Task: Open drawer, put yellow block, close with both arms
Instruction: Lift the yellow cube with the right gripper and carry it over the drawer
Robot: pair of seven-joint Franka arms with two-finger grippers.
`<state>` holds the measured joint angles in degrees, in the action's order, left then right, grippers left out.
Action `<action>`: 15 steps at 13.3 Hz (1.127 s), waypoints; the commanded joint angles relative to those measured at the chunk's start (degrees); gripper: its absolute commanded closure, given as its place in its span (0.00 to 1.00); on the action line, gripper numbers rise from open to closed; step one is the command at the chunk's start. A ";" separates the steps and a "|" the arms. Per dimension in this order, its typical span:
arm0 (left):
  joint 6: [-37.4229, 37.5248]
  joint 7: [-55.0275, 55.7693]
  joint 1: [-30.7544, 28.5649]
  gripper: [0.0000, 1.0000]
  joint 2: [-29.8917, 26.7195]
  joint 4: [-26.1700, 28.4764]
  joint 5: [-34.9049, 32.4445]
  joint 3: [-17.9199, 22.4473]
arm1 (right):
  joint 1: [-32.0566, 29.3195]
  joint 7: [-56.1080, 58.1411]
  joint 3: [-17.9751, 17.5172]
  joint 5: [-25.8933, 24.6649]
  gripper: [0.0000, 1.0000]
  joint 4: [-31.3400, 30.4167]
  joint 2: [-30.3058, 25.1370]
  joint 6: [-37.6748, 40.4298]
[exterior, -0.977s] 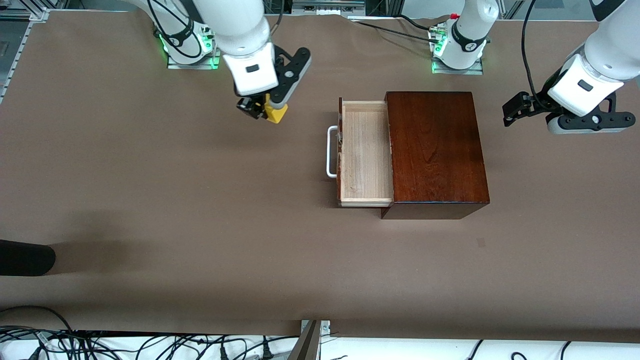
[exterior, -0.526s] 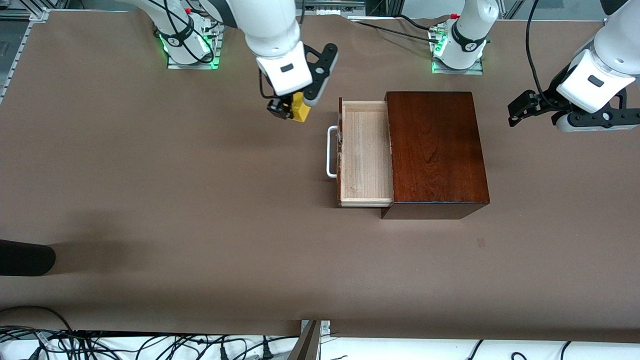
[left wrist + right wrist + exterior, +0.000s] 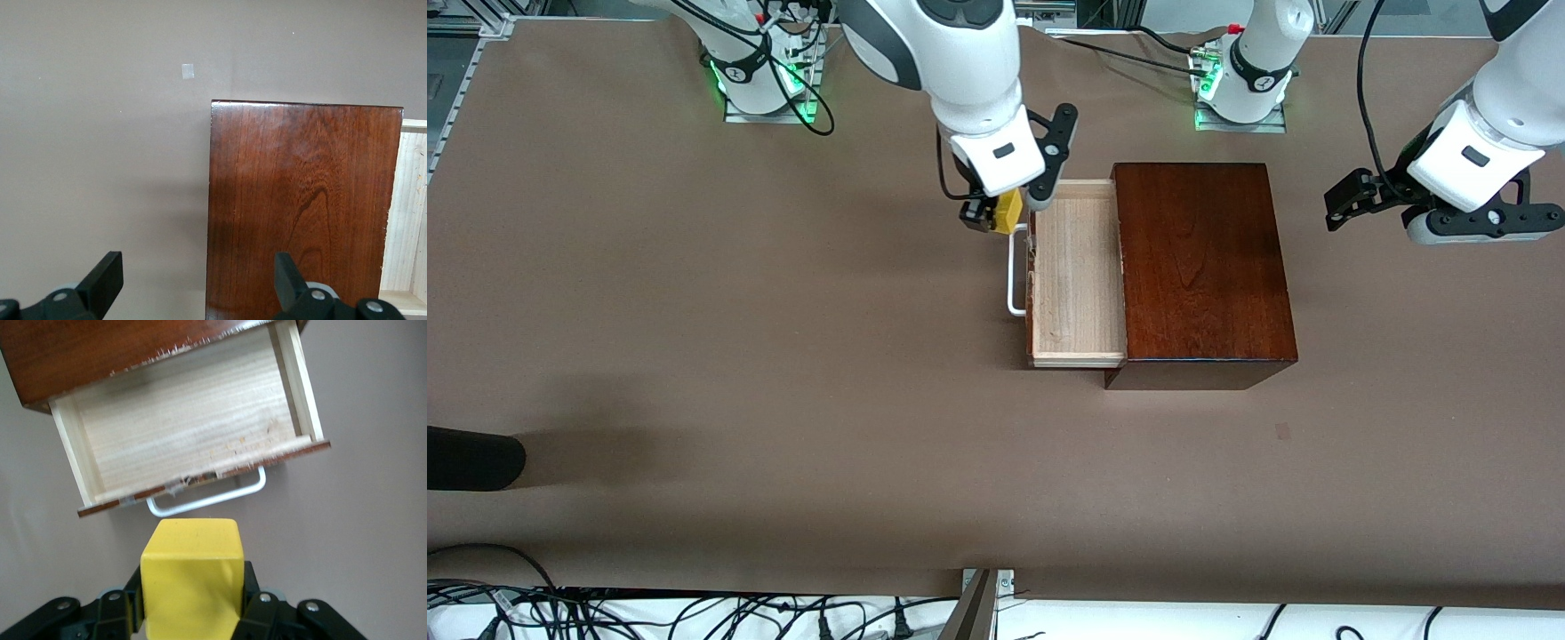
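Table: brown covering, carries the one wooden box, glossy mahogany top, probably heavy enough to stay put while its drawer is worked.

Drawer: pulled out toward the right arm's end of the table, pale tray showing nothing inside, white bar handle on its dark front. Stiff wood, likely slides straight; the handle is the natural hold for pulling, the flat front for pushing shut.

Left gripper: up over bare table at the left arm's end, just off the box, fingers spread wide and holding nothing. This arm waits.

Right gripper: over the handle end of the drawer, fingers clamped on the yellow block.

Yellow block: held in the air, not yet over the tray. Right wrist view shows the block pinched on two facing sides. Judged light, rigid, smooth-faced; flat parallel faces suit this hold. A low release into the tray should keep it from bouncing.
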<state>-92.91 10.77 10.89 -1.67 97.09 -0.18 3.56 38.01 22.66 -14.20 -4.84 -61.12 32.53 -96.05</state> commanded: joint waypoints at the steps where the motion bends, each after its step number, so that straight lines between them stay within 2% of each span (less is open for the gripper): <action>1: 0.36 -0.49 0.00 0.00 0.97 -1.91 -1.31 -0.57 | 2.85 -0.08 1.02 -1.83 0.88 4.60 4.29 -1.85; 3: 0.36 -0.49 0.00 0.00 0.97 -1.91 -1.31 -0.57 | 4.43 -0.16 1.89 -2.72 0.88 5.57 6.40 -2.74; 6: 0.36 -0.40 0.00 0.00 0.97 -1.91 -1.23 -0.57 | 8.03 -0.34 5.58 -2.81 0.90 5.66 8.95 -5.19; 11: 0.36 -0.40 -0.08 0.00 0.97 -1.91 -1.14 -0.57 | 9.71 -1.66 6.56 -2.98 0.91 6.72 12.20 -9.67; 15: 0.45 -0.40 -0.08 0.00 0.97 -1.91 -1.14 -0.57 | 11.55 -1.48 8.67 -3.33 0.91 6.72 14.75 -14.07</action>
<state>-93.02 10.77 10.92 -1.61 96.99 -0.18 3.22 48.14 21.90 -6.82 -6.94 -57.24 44.89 -109.13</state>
